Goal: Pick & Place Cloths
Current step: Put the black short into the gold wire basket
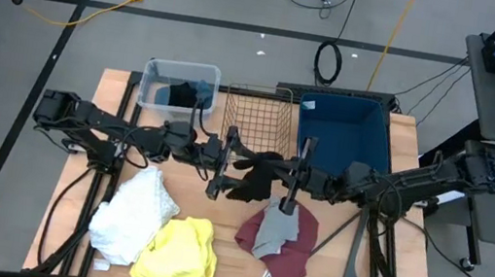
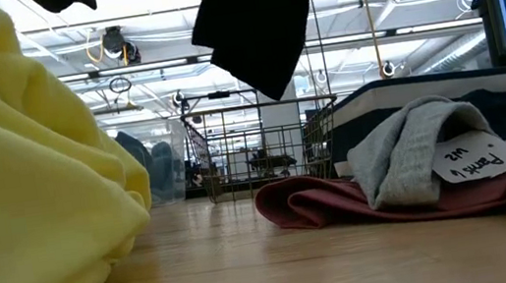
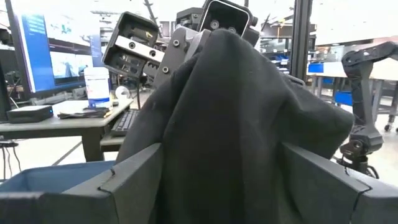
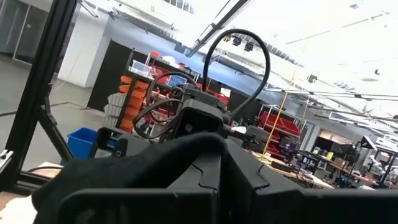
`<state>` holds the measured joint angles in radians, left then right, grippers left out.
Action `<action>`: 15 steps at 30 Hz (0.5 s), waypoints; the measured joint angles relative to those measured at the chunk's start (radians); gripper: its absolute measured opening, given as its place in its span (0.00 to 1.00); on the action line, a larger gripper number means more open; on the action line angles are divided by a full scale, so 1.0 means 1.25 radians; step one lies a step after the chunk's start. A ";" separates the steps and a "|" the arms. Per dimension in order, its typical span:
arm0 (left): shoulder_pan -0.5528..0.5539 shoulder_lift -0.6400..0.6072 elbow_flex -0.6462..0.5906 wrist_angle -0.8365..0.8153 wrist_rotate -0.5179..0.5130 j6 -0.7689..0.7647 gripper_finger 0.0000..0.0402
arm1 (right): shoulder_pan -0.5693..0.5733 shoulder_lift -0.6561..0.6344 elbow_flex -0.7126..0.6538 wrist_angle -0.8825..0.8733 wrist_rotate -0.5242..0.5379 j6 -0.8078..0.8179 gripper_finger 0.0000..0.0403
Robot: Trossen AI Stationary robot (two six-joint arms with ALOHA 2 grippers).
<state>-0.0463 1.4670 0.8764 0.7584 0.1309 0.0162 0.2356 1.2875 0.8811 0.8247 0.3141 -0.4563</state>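
A black cloth [image 1: 256,177] hangs in the air between my two grippers over the middle of the table; the low view shows its lower end [image 2: 261,21] clear of the tabletop. My left gripper [image 1: 223,162] is at its left end and my right gripper [image 1: 295,177] at its right end, the left one open and the right one shut on it. A white cloth [image 1: 134,208] and a yellow cloth [image 1: 177,252] lie on the table near the front left. A grey cloth [image 1: 274,231] lies on a maroon cloth [image 1: 290,248] at the front right. My left gripper has the black cloth's bunched left part [image 3: 224,155] between its two open fingers [image 3: 124,180], coming level from the table's left. The cloth fills the gap and bulges over the finger edges. It is lifted clear. My right gripper pinches the black cloth's right part [image 4: 155,155], coming level from the table's right. The fabric drapes across one finger [image 4: 186,186] and hides the place of contact. The cloth is off the table.
At the far edge stand a clear bin [image 1: 154,73] with dark and blue cloths, a wire basket [image 1: 257,110] and a blue bin [image 1: 343,123]. A dark grey hanger [image 1: 330,274] lies at the front right. A paper tag [image 2: 474,158] sits on the grey cloth.
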 joint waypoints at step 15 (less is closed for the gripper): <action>0.000 0.000 0.000 0.000 -0.001 0.028 0.80 | -0.007 0.019 0.000 0.032 -0.019 0.019 0.00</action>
<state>-0.0467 1.4670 0.8764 0.7586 0.1303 0.0507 0.2274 1.3117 0.8814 0.8646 0.2905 -0.4321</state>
